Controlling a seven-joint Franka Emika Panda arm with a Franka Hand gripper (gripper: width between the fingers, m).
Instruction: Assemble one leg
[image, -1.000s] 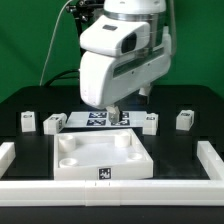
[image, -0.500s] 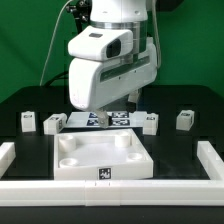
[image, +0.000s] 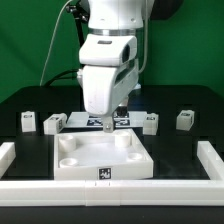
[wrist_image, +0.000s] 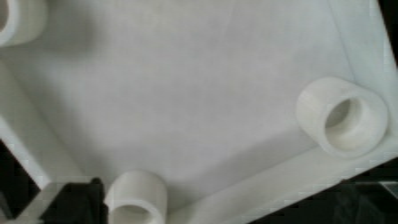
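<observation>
Four small white legs with tags stand on the black table: two at the exterior view's left (image: 27, 121) (image: 52, 124) and two at its right (image: 150, 122) (image: 184, 119). The large white tray-like piece (image: 70, 165) lies in front at the middle. My gripper (image: 111, 122) hangs over the tray's rear edge, apart from every leg and holding nothing I can see. The wrist view is filled by the tray's floor (wrist_image: 160, 100) and round corner sockets (wrist_image: 338, 115) (wrist_image: 139, 196). No leg shows there. The fingers are too unclear to tell open from shut.
The marker board (image: 92, 119) lies flat behind the tray, partly under the arm. White rails run along the exterior view's left (image: 6, 152), right (image: 212, 158) and front (image: 110, 191) of the table. A green backdrop stands behind.
The arm's head swung to the exterior view's left, then back to the middle and turned. The gripper now points down over the tray's rear edge. The legs and the tray have not moved.
</observation>
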